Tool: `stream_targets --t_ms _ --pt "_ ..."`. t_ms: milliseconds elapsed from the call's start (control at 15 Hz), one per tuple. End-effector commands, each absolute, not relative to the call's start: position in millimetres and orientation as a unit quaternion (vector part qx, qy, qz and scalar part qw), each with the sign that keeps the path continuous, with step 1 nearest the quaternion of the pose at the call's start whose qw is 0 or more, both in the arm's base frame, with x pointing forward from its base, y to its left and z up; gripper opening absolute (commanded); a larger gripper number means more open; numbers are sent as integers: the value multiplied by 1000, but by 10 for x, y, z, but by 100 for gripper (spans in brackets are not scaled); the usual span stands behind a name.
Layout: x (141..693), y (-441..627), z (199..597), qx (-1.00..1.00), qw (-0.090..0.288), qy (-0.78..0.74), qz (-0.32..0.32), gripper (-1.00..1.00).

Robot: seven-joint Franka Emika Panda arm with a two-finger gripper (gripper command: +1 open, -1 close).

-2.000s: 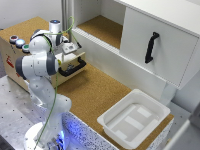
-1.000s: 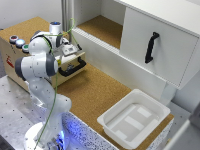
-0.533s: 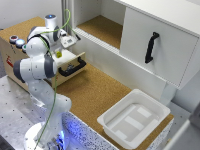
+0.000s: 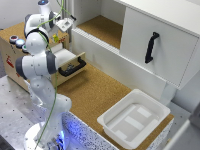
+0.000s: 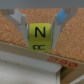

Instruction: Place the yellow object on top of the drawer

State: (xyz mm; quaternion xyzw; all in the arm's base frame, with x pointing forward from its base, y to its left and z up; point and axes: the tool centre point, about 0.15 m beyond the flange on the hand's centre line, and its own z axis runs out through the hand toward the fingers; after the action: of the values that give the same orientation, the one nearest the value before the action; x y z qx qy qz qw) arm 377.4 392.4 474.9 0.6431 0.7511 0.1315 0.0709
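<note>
Arm [image 4: 39,60] posture is what differs most from half a second ago: the wrist has risen and swung toward 12 o'clock, so the gripper [image 4: 64,23] now hangs above the tan box's [image 4: 11,56] far edge instead of low over the open drawer [image 4: 70,61]. Two seconds ago it sat down at the drawer itself.

In the wrist view the gripper [image 5: 40,34] has its two fingers [image 5: 21,26] pressed against opposite sides of the yellow block [image 5: 40,33], so the jaws are clamped on it. The block carries a black letter N on its facing side, with more black marks on the face below. Cork surface fills the space behind it, and a pale wooden edge with red print lies under it.

In the exterior view the block itself is visible as a small yellow patch at the gripper; the pale fingers and green cable show there too. The drawer stands pulled out toward 4 o'clock from the box, its black handle [image 4: 73,68] facing the cork mat [image 4: 95,90]. Round coloured buttons [image 4: 16,41] sit on the box top at about 9 o'clock from the gripper. The white tub [image 4: 134,119] rests well apart at 5 o'clock, and the white cabinet [image 4: 155,47] with its black handle stands at 3 o'clock; neither has moved.
</note>
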Motion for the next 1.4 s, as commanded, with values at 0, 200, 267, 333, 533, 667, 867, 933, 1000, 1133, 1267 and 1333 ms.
stream_targets --t_ms 0,200,267,333,533,667,867,933,1000,1133,1267,1333 --pt "4229 4451 4649 639 47 765 58 -100" --pt "4225 4563 4484 633 34 771 56 -100" --pt "4245 4582 4450 635 31 770 54 -100" --pt "4270 4612 4392 636 26 770 50 -100" --pt "4276 4618 4304 642 28 765 36 100" --pt "4202 4591 4351 642 27 765 37 100" --pt "4056 4546 4503 643 30 764 52 100" --pt "4013 4527 4561 645 29 762 57 100" --pt "3948 4498 4640 645 31 761 65 100" --pt "3784 4395 4779 650 29 755 79 100" --pt "3555 4304 4844 650 32 754 83 100" --pt "3420 4268 4864 652 40 753 80 100"
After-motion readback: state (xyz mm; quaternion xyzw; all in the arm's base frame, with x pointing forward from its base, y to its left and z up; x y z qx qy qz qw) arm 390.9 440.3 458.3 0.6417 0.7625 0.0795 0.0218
